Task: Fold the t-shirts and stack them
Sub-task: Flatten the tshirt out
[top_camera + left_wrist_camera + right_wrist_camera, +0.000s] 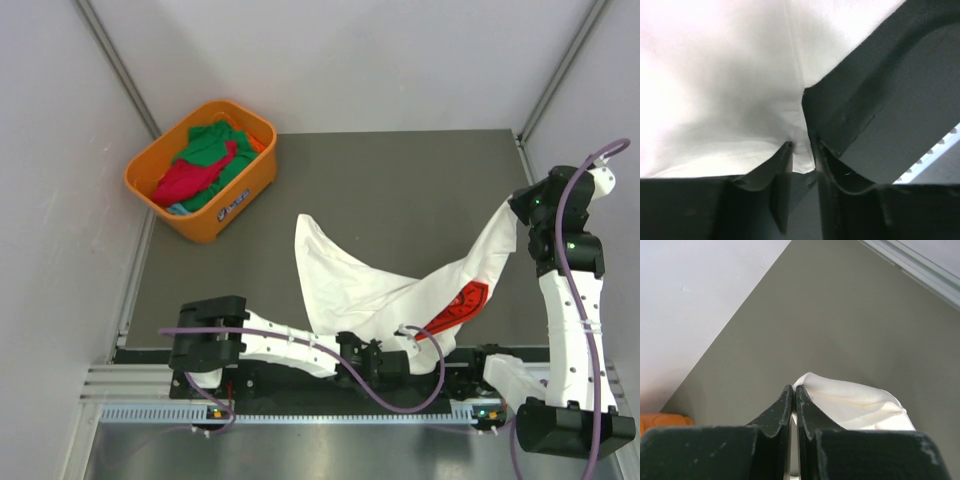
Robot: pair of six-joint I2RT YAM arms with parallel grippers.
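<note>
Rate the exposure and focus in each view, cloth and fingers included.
Top external: even, soft light, sharp across the lifted white t-shirt. Left wrist: the shirt blows out to featureless glare at upper left; the end effector fingers are dark and blurred. Right wrist: balanced exposure, cloth fold crisp, near fingers slightly soft.

Light: bright, even, from overhead | Shadows: soft, faint on the table (400, 180) | Glare: white t-shirt (715, 75) blown out in left wrist view (seam barely shows) | Focus: wrist views soft near, overhead sharp
</note>
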